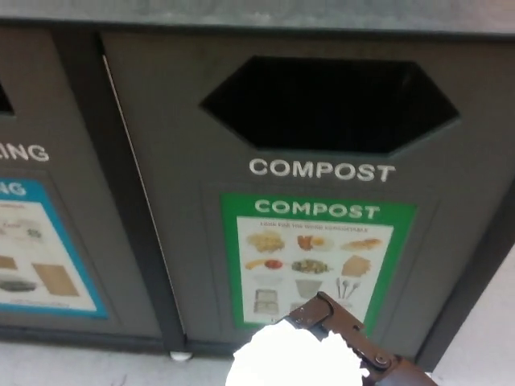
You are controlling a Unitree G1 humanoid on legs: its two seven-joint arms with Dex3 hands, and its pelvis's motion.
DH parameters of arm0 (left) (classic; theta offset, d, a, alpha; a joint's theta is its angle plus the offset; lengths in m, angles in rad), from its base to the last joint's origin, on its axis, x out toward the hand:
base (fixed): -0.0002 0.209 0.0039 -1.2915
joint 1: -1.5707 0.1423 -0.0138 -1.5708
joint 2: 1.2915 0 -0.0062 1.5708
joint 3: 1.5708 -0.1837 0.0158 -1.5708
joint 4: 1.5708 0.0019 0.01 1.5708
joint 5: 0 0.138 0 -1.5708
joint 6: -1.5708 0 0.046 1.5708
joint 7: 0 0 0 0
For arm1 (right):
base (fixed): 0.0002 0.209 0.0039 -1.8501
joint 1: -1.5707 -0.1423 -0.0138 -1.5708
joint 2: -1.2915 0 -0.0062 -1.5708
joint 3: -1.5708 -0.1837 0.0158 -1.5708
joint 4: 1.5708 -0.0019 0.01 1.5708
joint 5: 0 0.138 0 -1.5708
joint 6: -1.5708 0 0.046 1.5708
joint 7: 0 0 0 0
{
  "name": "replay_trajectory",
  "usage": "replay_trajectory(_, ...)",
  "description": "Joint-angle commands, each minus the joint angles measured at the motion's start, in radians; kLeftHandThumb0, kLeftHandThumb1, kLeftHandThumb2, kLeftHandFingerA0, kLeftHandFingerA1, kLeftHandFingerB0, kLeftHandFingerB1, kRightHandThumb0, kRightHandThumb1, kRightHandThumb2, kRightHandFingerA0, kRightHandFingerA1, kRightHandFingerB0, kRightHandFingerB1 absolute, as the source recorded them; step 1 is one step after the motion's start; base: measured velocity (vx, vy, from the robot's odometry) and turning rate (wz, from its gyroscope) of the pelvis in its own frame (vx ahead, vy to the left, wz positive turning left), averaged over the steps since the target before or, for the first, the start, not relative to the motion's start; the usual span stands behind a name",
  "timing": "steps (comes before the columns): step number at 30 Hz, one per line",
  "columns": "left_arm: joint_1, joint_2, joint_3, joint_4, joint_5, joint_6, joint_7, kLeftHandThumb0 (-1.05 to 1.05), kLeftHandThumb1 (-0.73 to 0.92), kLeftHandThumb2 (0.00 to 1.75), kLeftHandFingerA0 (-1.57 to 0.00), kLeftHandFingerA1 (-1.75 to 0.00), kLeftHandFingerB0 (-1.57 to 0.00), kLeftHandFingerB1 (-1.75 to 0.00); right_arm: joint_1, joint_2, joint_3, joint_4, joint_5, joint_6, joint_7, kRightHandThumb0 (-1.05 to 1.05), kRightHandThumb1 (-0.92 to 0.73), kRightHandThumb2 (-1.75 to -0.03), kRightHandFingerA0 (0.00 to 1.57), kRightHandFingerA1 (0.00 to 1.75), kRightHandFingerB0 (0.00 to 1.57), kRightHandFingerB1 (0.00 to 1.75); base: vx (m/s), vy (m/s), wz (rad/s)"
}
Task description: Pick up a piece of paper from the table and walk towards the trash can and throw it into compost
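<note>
The dark grey compost bin [177, 129] fills the view, with a black hexagonal opening [330, 103] near its top. Below the opening stand the white word COMPOST and a green poster [318, 261] of food items. At the bottom edge my right hand [342, 334] comes in from the lower right and is shut on a crumpled white piece of paper [294, 362]. The paper is held low in front of the poster, well below the opening. My left hand does not show.
To the left stands a second bin [48, 121] with a blue recycling poster [44, 249]; a dark gap separates the two. Pale floor [96, 366] shows along the bottom, and a light strip at the lower right.
</note>
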Motion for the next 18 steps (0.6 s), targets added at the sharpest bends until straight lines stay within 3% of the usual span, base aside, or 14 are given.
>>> replay_trajectory(1, -0.008, 0.017, 0.005, 0.009, -0.006, -0.055, -0.010, -0.05, 0.66, 0.81, -0.95, -0.99, -0.87, -0.86, 0.000, 0.001, -0.002, -0.001, 0.007, 0.002, 0.005, -0.25, -0.54, -1.21, 0.93, 1.75, 0.75, 1.70, 0.23, 0.217, -0.18)
replay_trajectory(9, 0.010, 0.019, -0.007, -0.030, 0.007, -0.047, 0.004, -0.06, 0.67, 0.80, -0.96, -0.98, -0.87, -0.84, -0.003, 0.010, -0.003, 0.000, 0.004, 0.001, 0.004, -0.25, -0.53, -1.21, 0.93, 1.75, 0.76, 1.71, 0.22, 0.153, -0.03)
replay_trajectory(18, -0.002, 0.021, -0.009, -0.006, 0.008, -0.056, 0.007, -0.07, 0.67, 0.77, -0.94, -0.96, -0.87, -0.84, -0.012, 0.014, -0.008, 0.007, 0.004, -0.001, 0.008, -0.24, -0.54, -1.20, 0.92, 1.75, 0.75, 1.71, 0.19, -0.095, 0.06)
